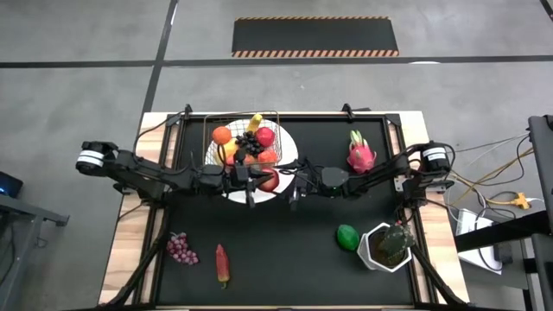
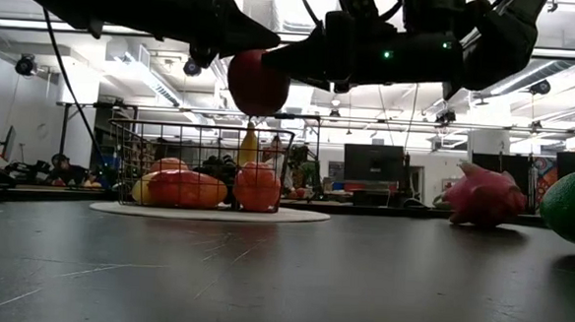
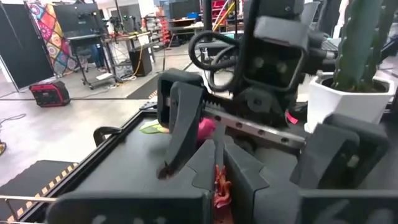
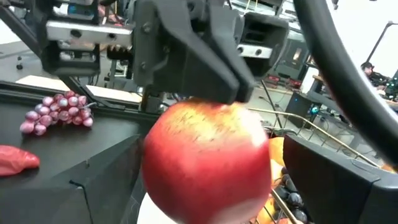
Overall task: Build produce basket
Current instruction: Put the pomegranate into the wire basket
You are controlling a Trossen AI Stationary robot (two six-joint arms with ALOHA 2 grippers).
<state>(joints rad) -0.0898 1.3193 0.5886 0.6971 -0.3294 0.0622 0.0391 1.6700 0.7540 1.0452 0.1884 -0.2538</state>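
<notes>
One red apple (image 1: 270,180) in the left gripper's grasp near the basket (image 1: 207,131) (left gripper (image 1: 251,183) clenched)

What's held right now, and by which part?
Red apple, in the air: left gripper pinches its top; right gripper flanks its sides.

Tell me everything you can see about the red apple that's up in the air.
The red apple is round, glossy and plastic-looking, with a faint yellowish speckled patch on top. It hangs clear of the table, higher than the rim of the basket, where the left claw and right claw meet. The left claw touches its top and carries it.
</notes>
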